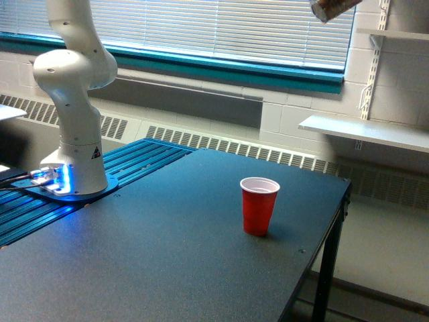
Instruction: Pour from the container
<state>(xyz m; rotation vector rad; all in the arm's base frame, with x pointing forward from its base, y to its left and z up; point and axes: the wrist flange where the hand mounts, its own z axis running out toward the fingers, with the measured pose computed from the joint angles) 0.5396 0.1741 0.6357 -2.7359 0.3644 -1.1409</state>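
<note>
Only one red cup (259, 205) stands upright on the dark counter (167, 255), toward its right side; one container (333, 8) shows tilted at the top edge, far right, well above the cup; the end effector is out of frame, its state untellable; one arm base (74, 154) sits left.

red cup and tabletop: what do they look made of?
Red cup: likely thin plastic, glossy red wall with a white rim, soft highlights on its side. Tabletop: dark, matte, faintly speckled surface, probably laminate or a coated board; the exact material can't be settled from the exterior view.
</note>
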